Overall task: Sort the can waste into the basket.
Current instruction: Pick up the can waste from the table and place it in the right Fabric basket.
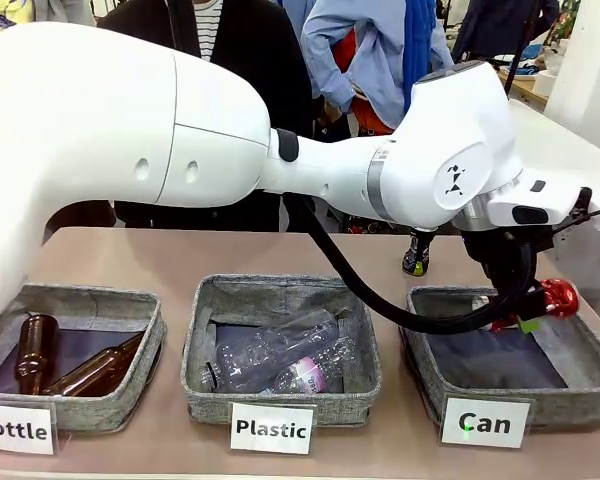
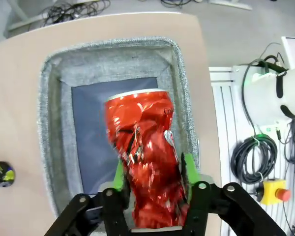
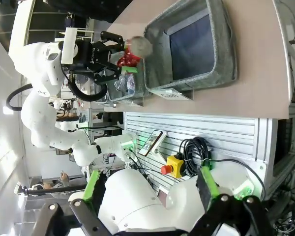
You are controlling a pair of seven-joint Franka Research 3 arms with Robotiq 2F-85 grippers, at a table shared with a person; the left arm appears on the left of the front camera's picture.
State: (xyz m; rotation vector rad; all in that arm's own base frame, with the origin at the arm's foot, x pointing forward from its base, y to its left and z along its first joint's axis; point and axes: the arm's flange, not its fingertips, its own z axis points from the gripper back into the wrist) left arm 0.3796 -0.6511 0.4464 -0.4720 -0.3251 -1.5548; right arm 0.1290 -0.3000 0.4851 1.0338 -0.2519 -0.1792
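Tan desk (image 1: 170, 260) spans the front view, with people standing behind its far edge. The white left arm (image 1: 130, 130) crosses the whole picture from the left and ends over the right-most basket. Three grey woven baskets sit in a row along the near edge, each with a white front label. The "Bottle" basket (image 1: 130, 400) on the left holds brown glass bottles (image 1: 35, 350). The "Plastic" basket (image 1: 205, 400) in the middle holds clear plastic bottles (image 1: 270, 355). The "Can" basket (image 1: 570, 405) on the right has only its dark liner showing inside. The left hand (image 2: 153, 167) hangs above the right part of the "Can" basket, its green pads (image 2: 119, 172) pressed against both sides of the red can (image 2: 145, 162), gripping it. The red can is crumpled and shiny, its silver end pointing away from the wrist, in the air over the basket's liner and clear of its walls. The right hand (image 3: 148, 184) is off beside the desk, fingers spread wide with nothing between them, looking back at the "Can" basket from the side. The black can (image 1: 415, 255), with yellow-green marks, rests on the bare desk behind the "Can" basket, well apart from both hands.
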